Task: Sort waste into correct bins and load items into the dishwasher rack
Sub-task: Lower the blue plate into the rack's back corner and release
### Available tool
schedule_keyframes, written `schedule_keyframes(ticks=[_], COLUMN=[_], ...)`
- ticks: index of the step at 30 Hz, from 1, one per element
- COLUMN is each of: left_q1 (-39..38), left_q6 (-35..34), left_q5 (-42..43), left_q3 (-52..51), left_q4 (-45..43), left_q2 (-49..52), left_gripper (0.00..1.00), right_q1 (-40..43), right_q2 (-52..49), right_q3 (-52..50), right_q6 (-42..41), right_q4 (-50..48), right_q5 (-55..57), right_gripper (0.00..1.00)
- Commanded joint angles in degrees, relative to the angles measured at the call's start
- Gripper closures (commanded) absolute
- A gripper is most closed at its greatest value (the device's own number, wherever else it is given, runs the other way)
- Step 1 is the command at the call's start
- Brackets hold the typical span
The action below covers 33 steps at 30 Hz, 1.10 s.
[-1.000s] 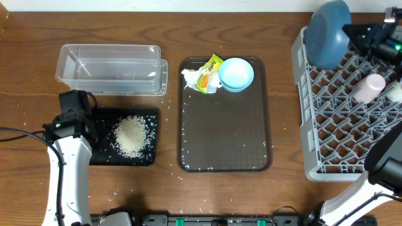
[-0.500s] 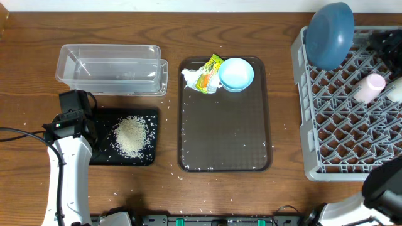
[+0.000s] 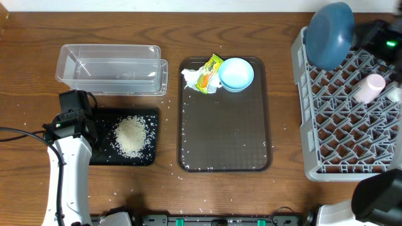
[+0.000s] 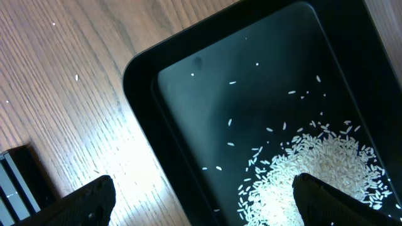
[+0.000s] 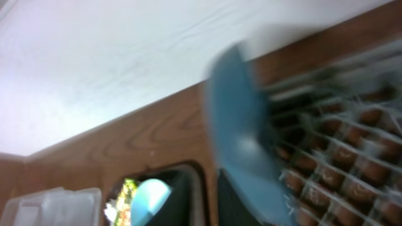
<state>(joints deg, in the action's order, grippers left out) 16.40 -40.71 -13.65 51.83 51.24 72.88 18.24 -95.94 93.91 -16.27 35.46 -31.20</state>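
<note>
- Wooden table [image 3: 282, 125] under everything; we see stray rice grains scattered on it near the trays.
- Clear tub [image 3: 110, 46] sits at the far left; we cannot tell its contents.
- Black tray [image 3: 125, 160] lies just in front of the tub and holds the rice heap [image 3: 131, 136], with loose grains around the heap.
- Left gripper [image 4: 207, 207] hangs over the black tray, fingers spread wide and gripping nothing. In its wrist view the heap lies by the right-hand fingertip.
- Brown serving tray [image 3: 226, 132] is in the centre. The crumpled tissue with wrapper [image 3: 204, 75] and the light-blue bowl [image 3: 235, 74] sit at its far edge, touching each other. A few grains lie along its left side.
- Grey rack [image 3: 339, 125] is at the right. The dark-blue dish [image 3: 328, 34] stands on edge in its far-left corner. The pink cup [image 3: 369, 86] lies on the grid, with the white cup [image 3: 394, 93] just beside it at the frame edge.
- Right gripper [image 3: 364, 32] is just beside the dish, fingers closed, and we see nothing in them. Its wrist view is blurred and shows the dish against the rack lattice.
</note>
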Motion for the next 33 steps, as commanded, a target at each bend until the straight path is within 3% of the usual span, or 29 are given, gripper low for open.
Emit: schedule_keyframes(ticks=[1,12,26,33], left_q1=[0.2,0.2,0.2,0.2], left_q6=[-0.5,-0.5,-0.5,-0.5], left_q5=[-0.3,-0.3,-0.3,-0.3], left_q3=[0.1,0.1,0.1,0.1], left_q4=[0.3,0.3,0.3,0.1], left_q2=[0.3,0.3,0.3,0.3], left_gripper=[0.07,0.07,0.07,0.07], right_q1=[-6.2,-12.2,-11.8,-11.8], right_q2=[-2.1,-11.7,-11.1,-6.3], right_q3=[0.5,0.5,0.5,0.5], right_q6=[6.3,6.8,5.4,4.7], right_q4=[-1.3,-11.8,-5.6,-3.6], right_q5=[5.7,17.9,37.9,41.1], right_gripper=[0.99,0.99,0.99,0.96])
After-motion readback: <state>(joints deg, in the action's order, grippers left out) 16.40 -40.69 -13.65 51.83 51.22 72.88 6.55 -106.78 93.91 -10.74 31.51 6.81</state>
